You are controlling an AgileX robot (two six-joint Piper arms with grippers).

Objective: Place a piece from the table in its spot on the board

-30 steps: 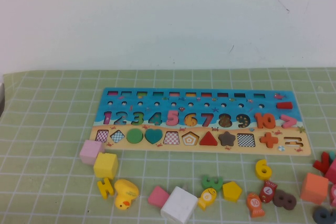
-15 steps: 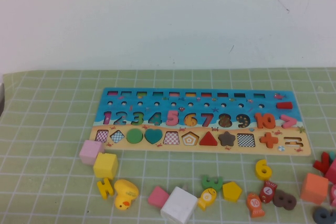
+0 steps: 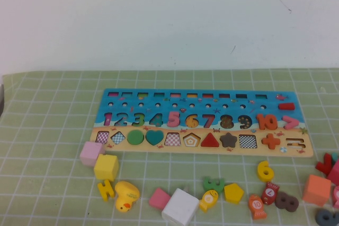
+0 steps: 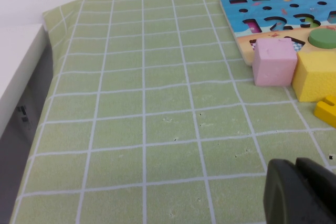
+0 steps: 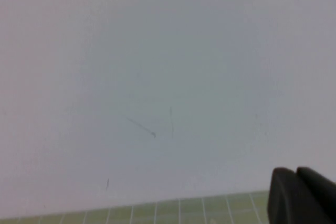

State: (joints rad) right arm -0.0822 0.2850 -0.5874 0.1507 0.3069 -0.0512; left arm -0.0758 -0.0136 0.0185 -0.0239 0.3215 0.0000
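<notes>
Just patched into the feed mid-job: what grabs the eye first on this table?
The long blue-and-sand number-and-shape puzzle board lies across the middle of the green checked mat, most slots filled. Loose pieces are strewn on its near side, from the pink cube and yellow cube on the left to the orange cube on the right. The left gripper hangs over bare mat left of the pink cube; the right gripper faces the white wall.

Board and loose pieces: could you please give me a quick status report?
Left end effector shut, low over the mat, clear of the pink cube. Right end effector shut, facing the wall. Board unobstructed; yellow 6 lies loose.
</notes>
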